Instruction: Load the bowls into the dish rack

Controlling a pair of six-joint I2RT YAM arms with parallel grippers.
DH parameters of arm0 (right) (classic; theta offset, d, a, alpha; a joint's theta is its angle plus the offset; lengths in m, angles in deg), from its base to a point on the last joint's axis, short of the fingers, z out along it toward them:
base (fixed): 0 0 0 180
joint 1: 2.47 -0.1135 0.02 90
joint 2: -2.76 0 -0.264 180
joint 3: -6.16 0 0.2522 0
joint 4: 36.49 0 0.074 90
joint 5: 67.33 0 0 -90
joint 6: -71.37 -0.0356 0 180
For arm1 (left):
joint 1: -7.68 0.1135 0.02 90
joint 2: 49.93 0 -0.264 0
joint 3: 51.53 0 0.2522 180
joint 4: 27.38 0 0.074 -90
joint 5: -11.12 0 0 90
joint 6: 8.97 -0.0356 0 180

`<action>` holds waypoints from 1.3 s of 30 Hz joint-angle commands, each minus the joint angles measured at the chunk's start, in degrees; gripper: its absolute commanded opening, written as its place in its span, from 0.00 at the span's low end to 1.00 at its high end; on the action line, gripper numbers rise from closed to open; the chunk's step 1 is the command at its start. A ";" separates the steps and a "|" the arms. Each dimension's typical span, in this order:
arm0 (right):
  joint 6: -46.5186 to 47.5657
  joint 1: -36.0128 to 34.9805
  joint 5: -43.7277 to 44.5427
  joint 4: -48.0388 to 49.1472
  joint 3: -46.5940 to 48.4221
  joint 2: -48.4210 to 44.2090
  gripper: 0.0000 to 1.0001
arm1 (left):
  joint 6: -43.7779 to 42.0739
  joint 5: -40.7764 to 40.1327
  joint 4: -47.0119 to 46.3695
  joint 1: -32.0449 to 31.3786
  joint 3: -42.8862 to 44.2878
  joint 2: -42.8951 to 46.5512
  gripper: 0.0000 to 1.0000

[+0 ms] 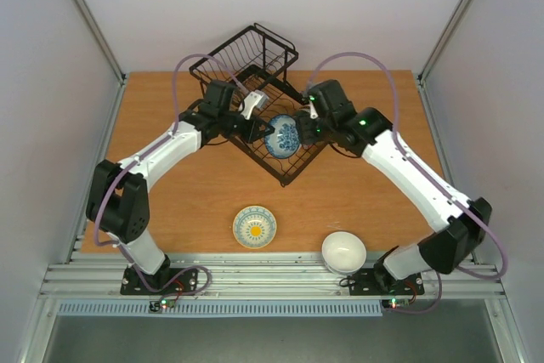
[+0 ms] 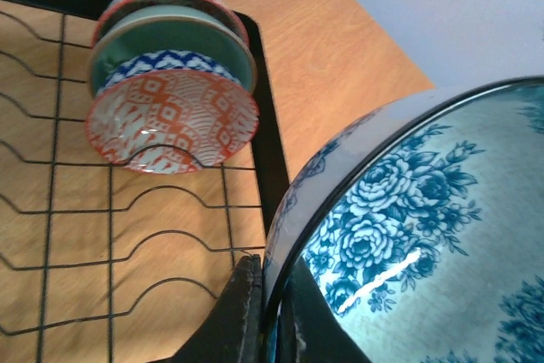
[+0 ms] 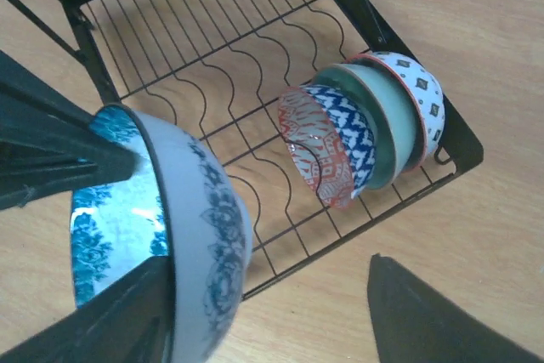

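Observation:
My left gripper [image 2: 272,320] is shut on the rim of a blue-and-white floral bowl [image 2: 425,235] and holds it on edge over the black wire dish rack [image 2: 268,167]. In the top view the bowl [image 1: 282,138] hangs between the left gripper [image 1: 259,129] and the right gripper [image 1: 304,129]. My right gripper [image 3: 272,329] is open wide. One finger [image 3: 110,320] is at the bowl's inside [image 3: 110,227], the other stands well clear. Several bowls stand on edge in the rack: red-patterned [image 3: 316,155] inside with blue zigzag [image 3: 350,138] outside, pale green [image 3: 382,125], and white with a red rim [image 3: 421,95].
A yellow-centred bowl [image 1: 254,227] and a plain white bowl [image 1: 343,252] sit on the wooden table near the front edge. The rack's raised wire basket [image 1: 255,53] is at the back. Grey walls close in both sides.

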 commanded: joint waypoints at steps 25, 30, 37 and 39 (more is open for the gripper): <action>-20.05 8.34 -36.73 29.03 -28.73 -15.94 0.82 | 4.71 21.57 -8.56 2.09 -1.94 0.51 0.01; -19.91 8.35 -36.16 29.29 -28.46 -15.72 0.67 | 5.36 22.56 -8.63 2.09 -1.68 0.25 0.01; -18.20 8.39 -30.65 26.55 -27.49 -17.08 0.05 | 5.69 22.03 -8.10 2.09 -1.19 -0.35 0.00; -16.43 8.35 -28.32 24.52 -26.22 -17.07 0.01 | 6.01 21.48 -7.98 2.09 -0.98 -0.50 0.01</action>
